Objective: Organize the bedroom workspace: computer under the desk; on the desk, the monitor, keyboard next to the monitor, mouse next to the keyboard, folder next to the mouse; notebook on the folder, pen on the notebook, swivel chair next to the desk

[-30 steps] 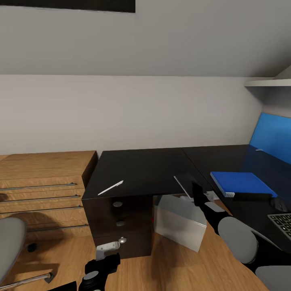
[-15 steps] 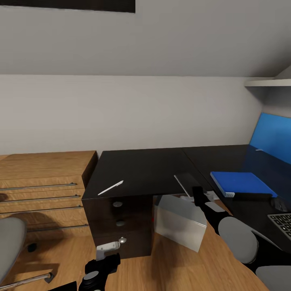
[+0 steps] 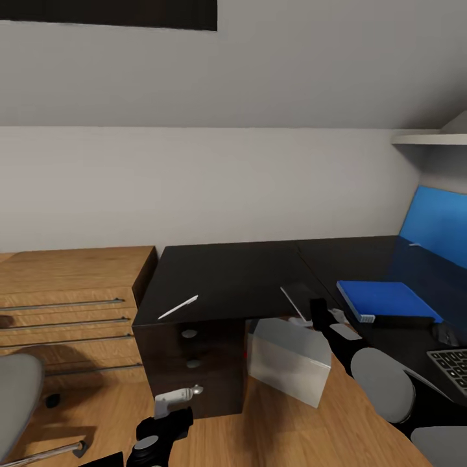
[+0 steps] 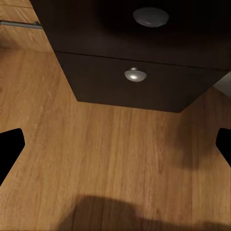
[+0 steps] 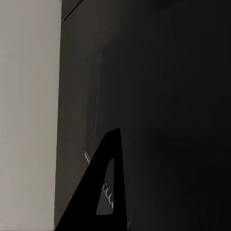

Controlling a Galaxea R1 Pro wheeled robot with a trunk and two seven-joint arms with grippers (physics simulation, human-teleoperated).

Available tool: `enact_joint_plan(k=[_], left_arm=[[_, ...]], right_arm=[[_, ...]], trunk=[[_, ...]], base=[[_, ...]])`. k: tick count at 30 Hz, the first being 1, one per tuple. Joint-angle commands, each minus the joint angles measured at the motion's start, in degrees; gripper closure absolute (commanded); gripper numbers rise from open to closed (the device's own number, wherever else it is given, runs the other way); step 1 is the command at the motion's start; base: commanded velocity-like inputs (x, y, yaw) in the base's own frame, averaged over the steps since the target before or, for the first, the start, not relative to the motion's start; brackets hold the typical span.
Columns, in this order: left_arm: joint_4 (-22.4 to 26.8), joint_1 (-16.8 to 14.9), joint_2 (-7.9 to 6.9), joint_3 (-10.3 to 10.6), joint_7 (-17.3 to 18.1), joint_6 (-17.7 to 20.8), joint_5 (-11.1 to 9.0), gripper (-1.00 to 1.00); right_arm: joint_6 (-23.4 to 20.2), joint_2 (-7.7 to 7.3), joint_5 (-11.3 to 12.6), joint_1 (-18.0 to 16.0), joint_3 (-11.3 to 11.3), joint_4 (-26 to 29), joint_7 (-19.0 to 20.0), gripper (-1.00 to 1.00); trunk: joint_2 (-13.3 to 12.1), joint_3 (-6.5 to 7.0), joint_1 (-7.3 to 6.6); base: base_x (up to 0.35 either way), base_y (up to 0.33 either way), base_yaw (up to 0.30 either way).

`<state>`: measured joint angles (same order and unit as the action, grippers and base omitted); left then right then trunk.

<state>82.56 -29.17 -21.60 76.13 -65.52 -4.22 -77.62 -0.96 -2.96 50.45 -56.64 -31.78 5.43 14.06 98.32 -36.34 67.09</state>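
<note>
- The right gripper (image 3: 310, 310) pinches a thin dark flat notebook (image 3: 297, 295) at the front edge of the glossy black desk (image 3: 233, 272).
- The left gripper (image 3: 174, 399) hangs low over the wooden floor (image 4: 110, 159), with its fingers spread wide.
- A white slim pen (image 3: 178, 307) lies on the desk, above the dark drawers (image 4: 139, 82).
- A blue flat folder (image 3: 384, 299) lies near the dark keyboard (image 3: 451, 363).
- The silver box computer (image 3: 288, 360) stands under the desk.
</note>
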Motion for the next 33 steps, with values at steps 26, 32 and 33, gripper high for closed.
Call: enact_joint_plan(k=[26,32,33], left_arm=[[0.1,-0.1,0.06,0.7,-0.1,-0.4,-0.3,-1.00],[0.1,-0.1,0.07,1.0,-0.2,-0.4,-0.3,-1.00],[0.1,-0.1,0.07,1.0,-0.2,-0.4,-0.2,-1.00]], right_arm=[[-0.1,-0.02,0.5,-0.1,0.1,0.0,0.4,1.00],[-0.1,-0.02,0.5,-0.1,0.1,0.0,0.4,1.00],[-0.1,-0.02,0.5,-0.1,0.1,0.0,0.4,1.00]], trunk=[[-9.6,4.26,-5.28],[-9.6,4.26,-5.28],[-9.6,4.26,-5.28]], base=[[0.000,0.000,0.000],[0.000,0.000,0.000],[0.000,0.000,0.000]])
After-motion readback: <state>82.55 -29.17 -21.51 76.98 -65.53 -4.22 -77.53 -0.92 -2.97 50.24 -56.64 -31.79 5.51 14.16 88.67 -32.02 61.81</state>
